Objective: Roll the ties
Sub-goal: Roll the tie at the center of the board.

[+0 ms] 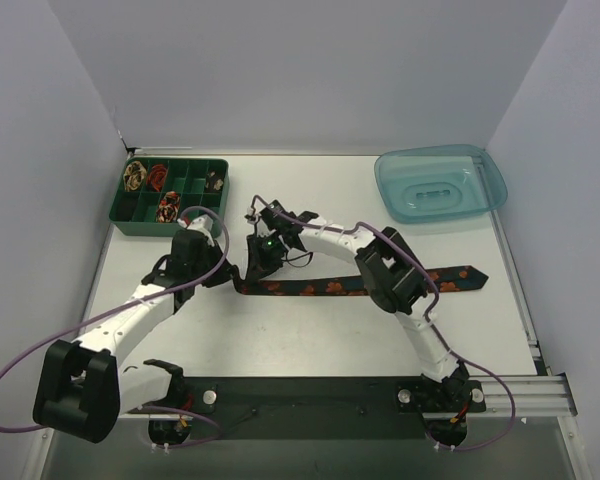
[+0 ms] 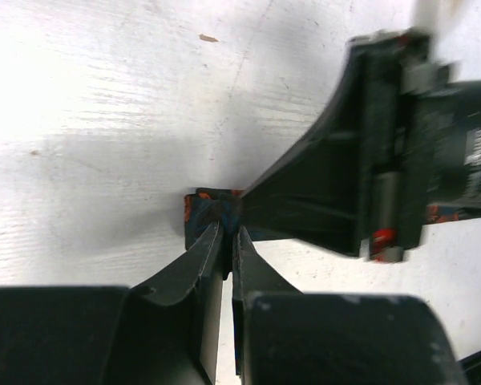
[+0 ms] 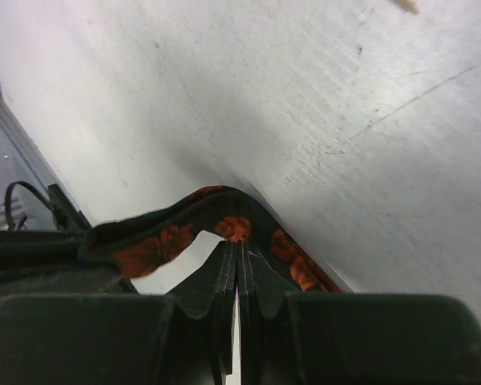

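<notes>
Left tool (image 2: pixel 227 228) grips floral tie (image 1: pixel 330 288), right tool (image 3: pixel 237 245) clenched (coiled ties (image 1: pixel 134 177) in green tray (image 1: pixel 145 227)).

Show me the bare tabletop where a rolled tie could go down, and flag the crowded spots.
Bare: the back strip between the green organizer and the blue tub; the front patch between the left arm and right arm, below the dark floral tie. Crowded: the middle, where both jaws meet at the tie's end.

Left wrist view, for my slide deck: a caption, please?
Left gripper pinches the floral tie's end on the white table; right gripper meets it there.
</notes>
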`<action>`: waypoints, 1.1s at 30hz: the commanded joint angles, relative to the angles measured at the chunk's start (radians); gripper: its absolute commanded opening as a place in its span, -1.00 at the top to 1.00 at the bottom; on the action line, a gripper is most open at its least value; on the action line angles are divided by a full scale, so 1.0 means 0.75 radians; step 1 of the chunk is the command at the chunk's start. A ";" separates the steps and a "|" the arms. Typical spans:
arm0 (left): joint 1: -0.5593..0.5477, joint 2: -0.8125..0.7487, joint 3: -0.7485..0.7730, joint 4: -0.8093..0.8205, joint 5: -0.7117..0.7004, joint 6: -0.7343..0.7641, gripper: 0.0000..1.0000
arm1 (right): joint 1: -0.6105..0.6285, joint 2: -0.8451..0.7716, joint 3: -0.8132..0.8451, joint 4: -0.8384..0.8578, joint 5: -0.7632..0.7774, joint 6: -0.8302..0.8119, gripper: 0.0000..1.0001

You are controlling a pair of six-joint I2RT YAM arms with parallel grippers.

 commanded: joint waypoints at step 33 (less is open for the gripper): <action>-0.296 0.211 0.239 -0.147 -0.298 0.092 1.00 | -0.244 -0.506 -0.353 -0.200 0.318 -0.248 1.00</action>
